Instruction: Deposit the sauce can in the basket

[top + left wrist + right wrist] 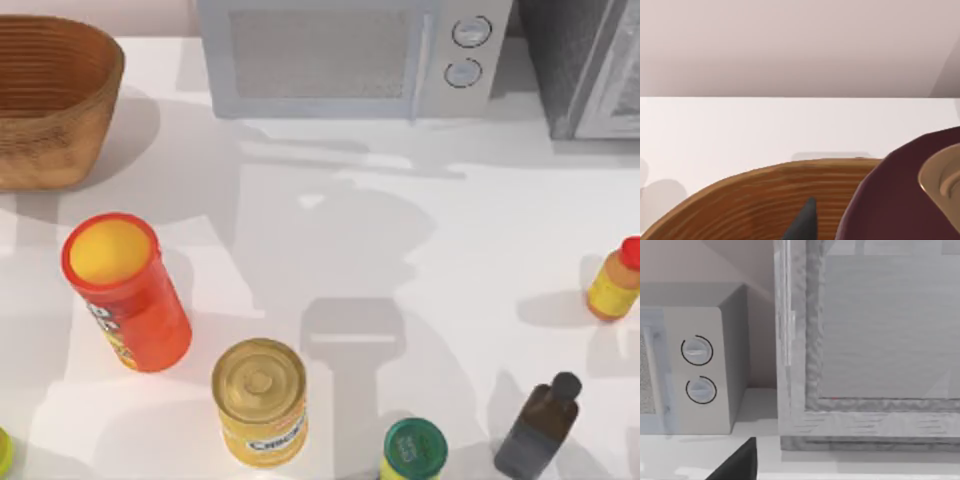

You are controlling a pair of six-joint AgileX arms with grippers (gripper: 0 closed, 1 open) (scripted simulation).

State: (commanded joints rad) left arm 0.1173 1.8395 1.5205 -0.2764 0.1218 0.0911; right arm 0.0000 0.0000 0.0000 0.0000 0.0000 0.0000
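The wicker basket (50, 100) stands at the table's far left corner. In the left wrist view its ribbed rim (750, 200) lies just below the camera. The sauce can (895, 200) hangs very near the lens, a dark brown body with a tan recessed end, above the basket's edge. My left gripper (855, 225) looks shut on it, with one dark fingertip (807, 220) showing beside the can and the other hidden behind it. A dark part of my right gripper (740, 465) faces the microwave and the grey cabinet.
A microwave (340, 55) and a grey cabinet (590, 60) line the back. A red-orange canister (125, 295), a gold-lidded yellow can (260, 400), a green-lidded can (413, 450), a dark bottle (540, 425) and a red-capped yellow bottle (615, 280) stand on the white table.
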